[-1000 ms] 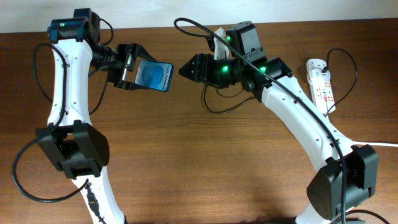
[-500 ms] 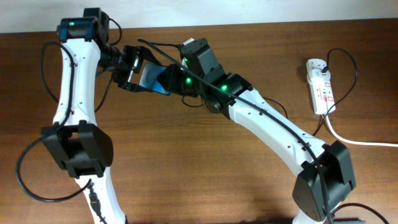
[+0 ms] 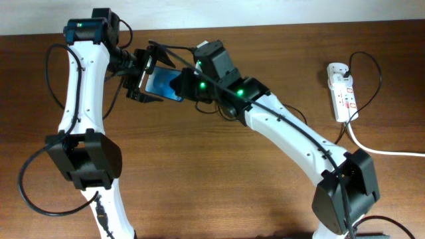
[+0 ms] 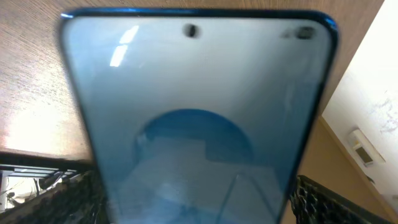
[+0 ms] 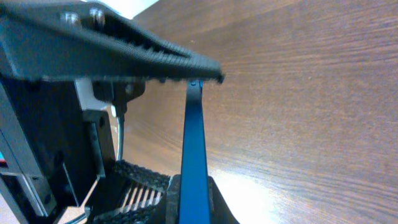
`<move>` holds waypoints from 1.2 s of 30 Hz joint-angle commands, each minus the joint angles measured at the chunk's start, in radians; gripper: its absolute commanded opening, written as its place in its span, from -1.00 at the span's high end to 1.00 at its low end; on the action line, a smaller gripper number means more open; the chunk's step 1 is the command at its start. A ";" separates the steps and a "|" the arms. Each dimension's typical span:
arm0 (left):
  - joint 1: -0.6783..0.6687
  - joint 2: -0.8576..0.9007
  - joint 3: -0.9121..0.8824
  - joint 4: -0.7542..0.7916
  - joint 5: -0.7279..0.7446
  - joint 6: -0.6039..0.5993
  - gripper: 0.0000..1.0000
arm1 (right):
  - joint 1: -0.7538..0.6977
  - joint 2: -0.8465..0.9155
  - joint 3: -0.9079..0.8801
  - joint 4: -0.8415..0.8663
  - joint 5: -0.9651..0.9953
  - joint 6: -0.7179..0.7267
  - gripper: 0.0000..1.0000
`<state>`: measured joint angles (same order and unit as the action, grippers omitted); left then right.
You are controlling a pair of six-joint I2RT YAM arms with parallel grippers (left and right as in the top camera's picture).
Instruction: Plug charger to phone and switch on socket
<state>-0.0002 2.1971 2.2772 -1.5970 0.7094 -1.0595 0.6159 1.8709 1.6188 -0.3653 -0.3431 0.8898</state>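
Likely handover step: right tool (image 3: 187, 86) at edge of slim black-edged blue-screen phone (image 3: 163, 85), held aloft, left tool (image 3: 153, 76) open.
Right tool's grip unclear; next likely left tool draws away. Far right, thin black charger cable (image 3: 378, 74) meets white power-strip socket (image 3: 342, 93).

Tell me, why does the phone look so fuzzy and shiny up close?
Left wrist view: the phone fills the picture, too near to be sharp, with white glare streaks on its glass. Right wrist view: light glares off the table. Overhead view: sharp.
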 commanded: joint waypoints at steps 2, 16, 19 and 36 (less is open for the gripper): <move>0.011 -0.036 0.016 0.072 0.012 0.329 -0.99 | -0.100 -0.021 0.016 -0.040 -0.090 -0.022 0.92; 0.016 -0.036 0.016 0.227 0.295 1.030 -0.99 | -0.459 -0.810 -0.652 -0.004 -0.171 -0.047 0.92; 0.014 -0.036 0.016 0.191 0.308 1.030 -0.99 | -0.459 -0.801 -0.787 0.217 -0.123 0.166 0.92; -0.101 -0.017 -0.151 0.715 0.438 0.577 -0.99 | -0.209 -0.297 -0.783 1.127 0.190 0.795 0.92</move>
<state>-0.0666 2.1910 2.1262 -0.8936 1.1896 -0.4149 0.3840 1.5764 0.7353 0.7837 -0.2256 1.6657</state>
